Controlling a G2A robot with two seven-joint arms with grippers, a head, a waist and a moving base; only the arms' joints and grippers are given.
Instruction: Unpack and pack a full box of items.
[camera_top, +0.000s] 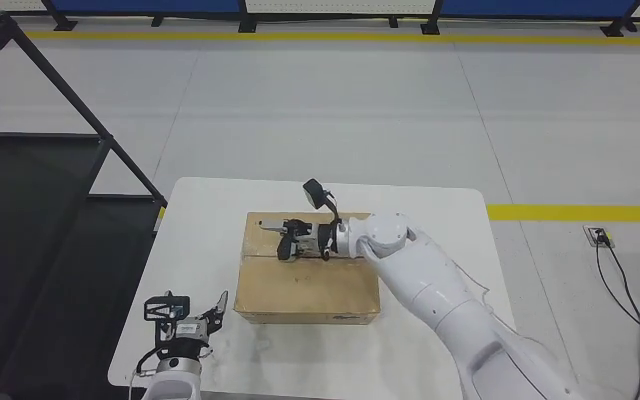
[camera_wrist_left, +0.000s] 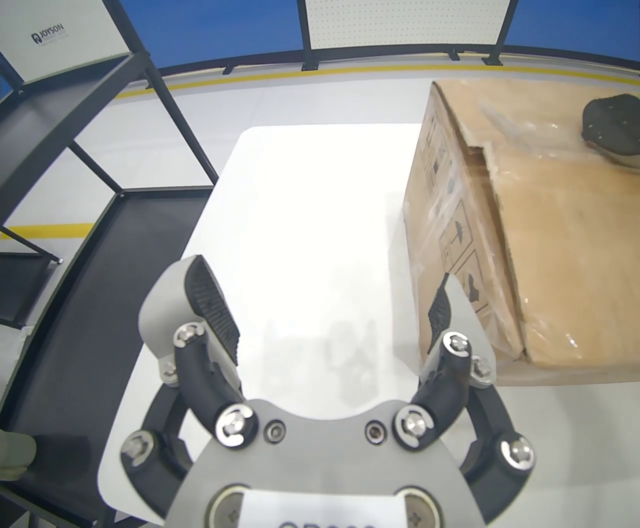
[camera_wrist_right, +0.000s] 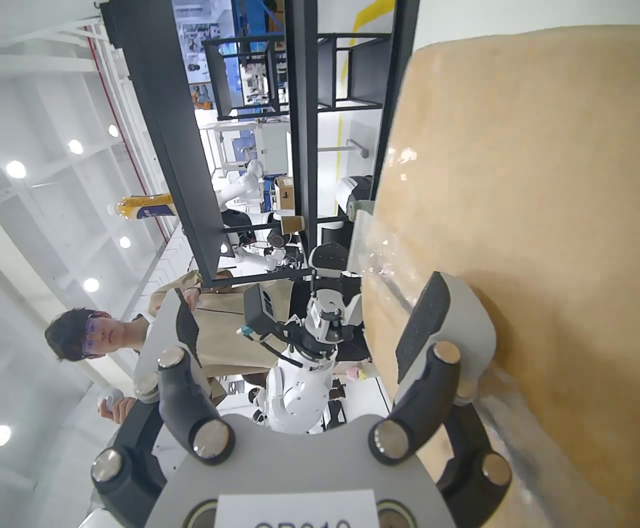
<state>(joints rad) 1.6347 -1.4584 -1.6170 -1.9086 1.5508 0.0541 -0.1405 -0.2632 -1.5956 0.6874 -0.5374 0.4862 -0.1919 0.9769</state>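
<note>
Left gripper (camera_wrist_left: 322, 280): low over the counter's (camera_top: 200, 220) near left corner, beside the box's left side and apart from it.
Left jaws: spread wide, nothing between them; bare white counter lies under the gap.
Right gripper (camera_wrist_right: 307, 295): on top of the box, by the seam on its far half toward the left end, with the arm reaching in from the robot's right.
Right jaws: open and holding nothing; one finger (camera_wrist_right: 425, 320) lies against the cardboard top, while the other stands off the box in open air.
Box (camera_top: 310, 285): brown cardboard, standing upright in the middle of the counter with both top flaps folded shut.
Seam (camera_wrist_left: 500, 235): runs along the length of the lid between the two flaps, with a ragged cardboard edge at the left end.
Tape (camera_wrist_left: 505, 125): clear and glossy, lying over the seam and wrinkled on the lid.
Handling symbols (camera_wrist_left: 450, 235): printed in black on the box's left side wall.
Counter: white, with rounded corners; it carries the box.
Rack (camera_top: 60, 230): black metal shelving, on the floor just to the left of the counter.
Floor line (camera_top: 560, 212): a yellow stripe on the grey floor to the right of the counter's far edge.
</note>
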